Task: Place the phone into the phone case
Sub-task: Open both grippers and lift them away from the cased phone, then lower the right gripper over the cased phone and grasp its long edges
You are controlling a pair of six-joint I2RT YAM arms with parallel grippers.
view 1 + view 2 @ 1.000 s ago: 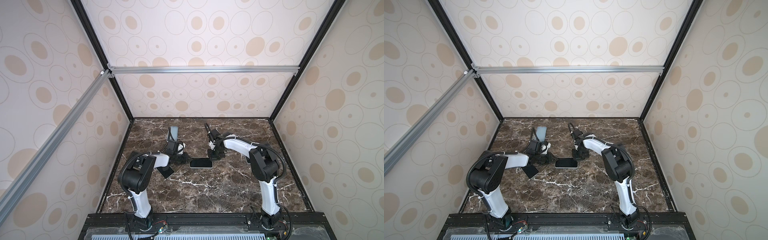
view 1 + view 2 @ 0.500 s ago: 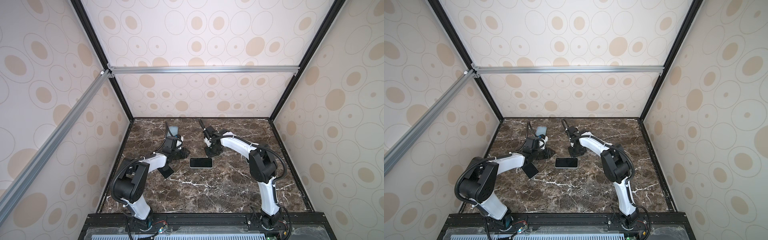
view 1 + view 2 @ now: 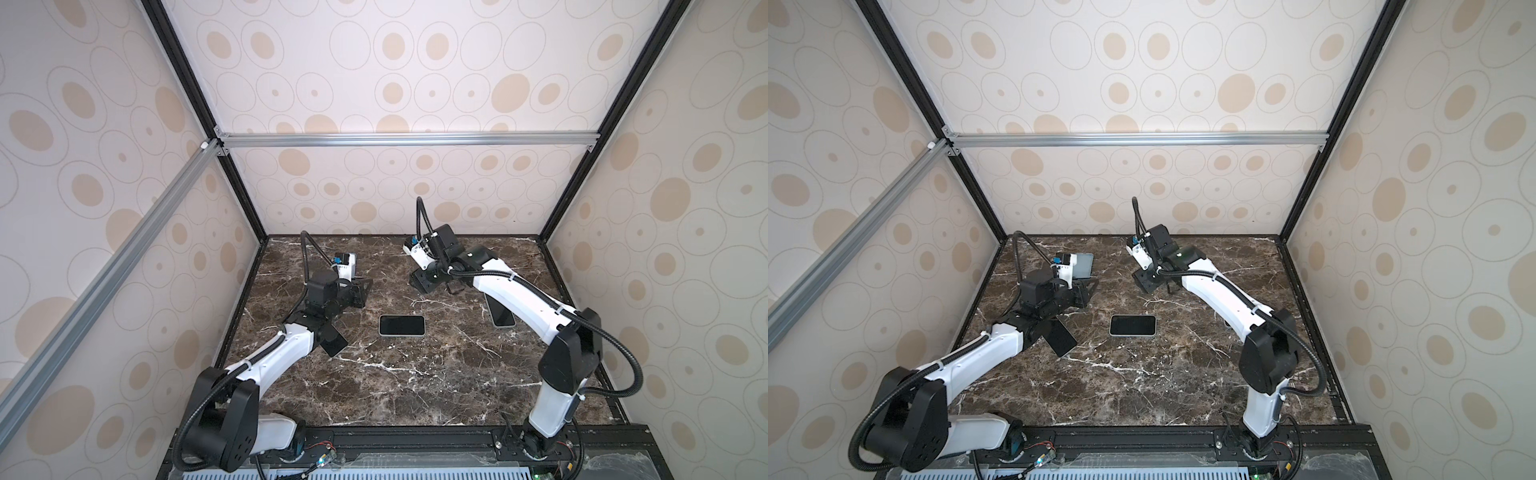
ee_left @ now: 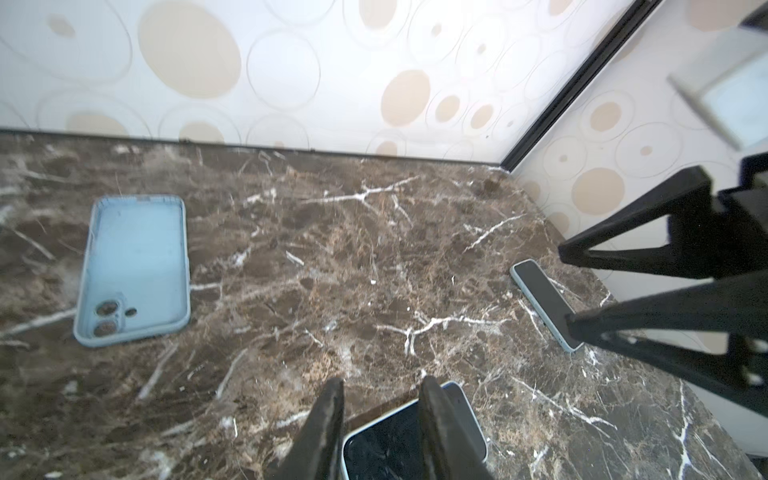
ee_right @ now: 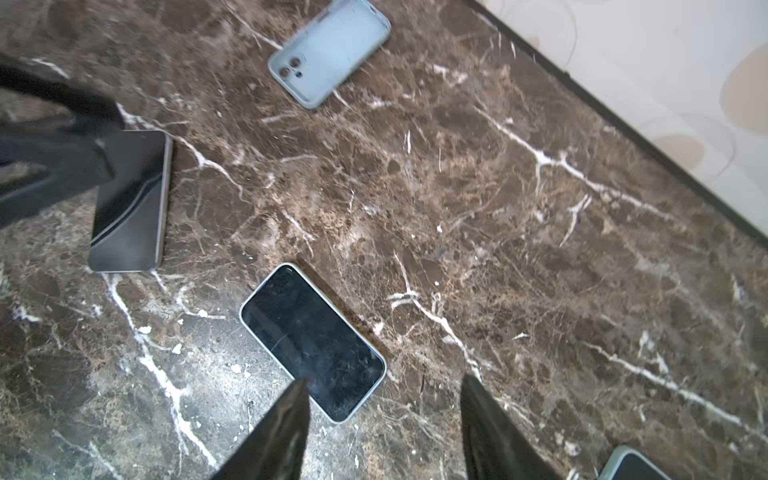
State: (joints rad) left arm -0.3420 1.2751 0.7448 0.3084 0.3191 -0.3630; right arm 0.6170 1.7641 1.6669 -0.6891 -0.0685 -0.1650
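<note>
Above the marble tabletop (image 3: 415, 386), the left gripper (image 4: 381, 386), jaws slightly parted, and the right gripper (image 5: 384, 380), jaws wide, are both hovering empty, while the light-blue phone case (image 4: 135, 266) is lying unfilled, with the pale-rimmed phone (image 5: 311, 340) resting well apart from it, so the insertion is not yet begun.

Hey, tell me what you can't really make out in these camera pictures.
Phone case: part hidden behind the left wrist camera, in a top view.
Phone by the right arm: partly under that arm, in a top view.
Dark slab: partly under the left arm, in both top views.
Right gripper: blurred, cut by the frame edge, left wrist view.
</note>
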